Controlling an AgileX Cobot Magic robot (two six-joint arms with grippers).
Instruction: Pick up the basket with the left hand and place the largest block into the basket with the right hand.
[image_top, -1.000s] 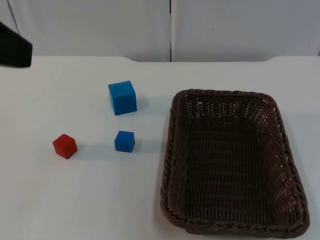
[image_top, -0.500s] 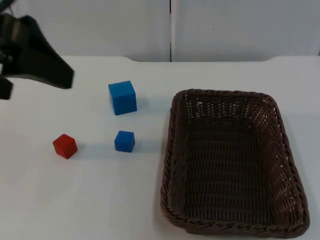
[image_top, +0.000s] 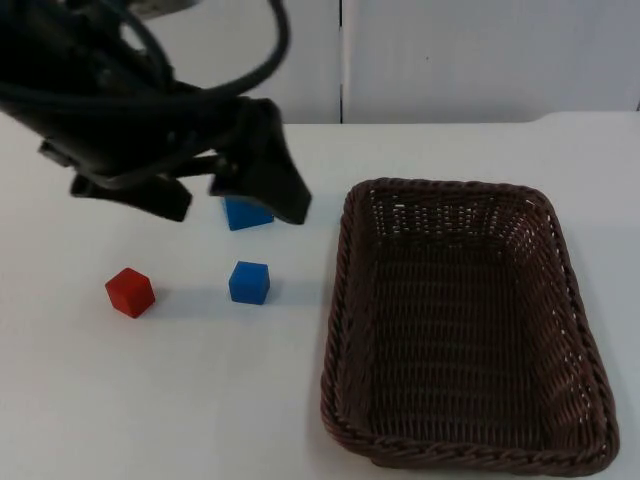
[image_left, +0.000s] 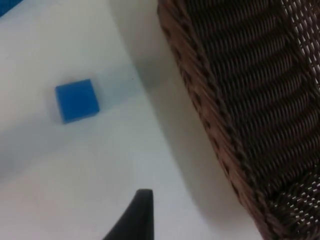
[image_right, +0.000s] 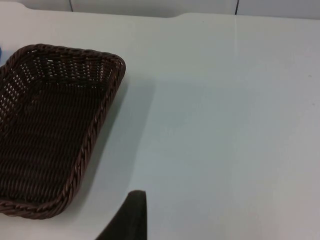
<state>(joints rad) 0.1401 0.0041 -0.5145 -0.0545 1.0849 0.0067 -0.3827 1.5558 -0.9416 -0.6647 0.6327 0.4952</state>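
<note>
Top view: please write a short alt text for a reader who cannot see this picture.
The left arm's gripper hangs over the white table, fingers spread, partly hiding the large blue block. In front of it lie a small blue block and a small red block. An empty brown wicker basket sits on the table to their right.

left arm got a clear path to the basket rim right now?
Probably yes. The left gripper hangs in front of the large blue block, and only bare table separates it from the near rim of the basket.
</note>
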